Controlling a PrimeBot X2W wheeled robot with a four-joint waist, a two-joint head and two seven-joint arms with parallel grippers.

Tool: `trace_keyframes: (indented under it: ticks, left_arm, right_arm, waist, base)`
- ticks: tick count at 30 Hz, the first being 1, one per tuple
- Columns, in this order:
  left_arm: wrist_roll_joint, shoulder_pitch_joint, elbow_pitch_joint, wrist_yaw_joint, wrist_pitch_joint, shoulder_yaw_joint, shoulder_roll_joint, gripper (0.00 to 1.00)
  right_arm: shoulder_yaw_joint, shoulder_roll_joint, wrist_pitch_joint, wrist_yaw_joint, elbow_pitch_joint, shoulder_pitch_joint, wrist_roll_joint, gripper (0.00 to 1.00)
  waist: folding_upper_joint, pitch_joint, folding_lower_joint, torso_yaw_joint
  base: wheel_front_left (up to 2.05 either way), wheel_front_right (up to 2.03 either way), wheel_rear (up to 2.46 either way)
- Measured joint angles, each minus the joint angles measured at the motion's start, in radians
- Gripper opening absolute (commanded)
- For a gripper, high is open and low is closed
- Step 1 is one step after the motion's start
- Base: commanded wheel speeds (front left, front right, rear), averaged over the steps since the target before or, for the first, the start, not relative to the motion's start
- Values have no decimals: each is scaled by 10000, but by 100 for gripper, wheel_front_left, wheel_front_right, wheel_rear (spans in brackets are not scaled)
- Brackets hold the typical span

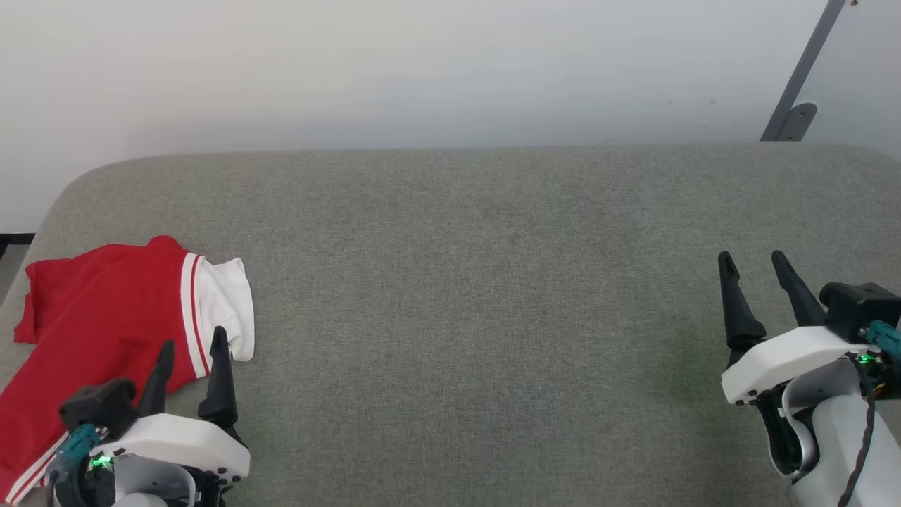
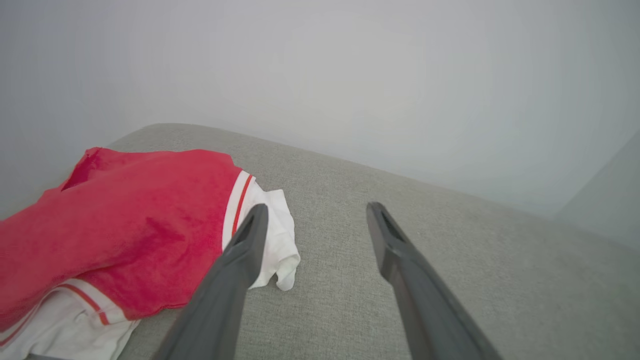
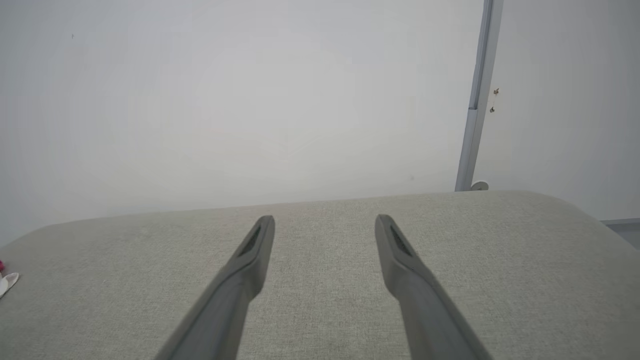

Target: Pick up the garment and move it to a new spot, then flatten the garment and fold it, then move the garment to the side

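The garment (image 1: 105,317) bunches at the grey pad's (image 1: 479,296) left edge near the left gripper (image 1: 192,343), bare pad stretching to the right gripper (image 1: 752,256) (both 2 spread, empty).

near end of garment (image 1: 105,317) cut off at head view's 8 o'clock edge, a patch hidden behind jaws of left gripper (image 1: 193,338)

Head view looks down; 2 wrist views skim the same cushion (image 1: 457,296).
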Motion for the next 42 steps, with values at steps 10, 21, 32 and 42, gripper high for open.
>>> trace_keyframes:
  ticks: [10, 21, 32, 42]
  left_arm:
    - [961, 33, 226, -136, -224, 155, -104, 100]
    - [1835, 31, 326, -345, -449, 366, -163, 100]
    - [2489, -18, 391, -704, -683, 502, -257, 100]
    - [2897, -77, 842, -890, -863, 520, -282, 100]
  right_arm:
    - [-134, 15, -228, 2, 71, -8, -828, 100]
    - [-188, 6, -468, 2, -19, 2, -1471, 100]
    - [-309, -19, -669, 4, -15, 93, -2052, 100]
    - [-349, 81, -871, 4, -29, 237, -2059, 100]
  waist:
    - [0, -34, 0, -9]
    - [0, 8, 0, 11]
    - [0, -10, -1, 52]
    - [0, -17, 0, 73]
  base:
    - [0, 0, 0]
    - [0, 0, 0]
    - [0, 0, 0]
    - [0, 0, 0]
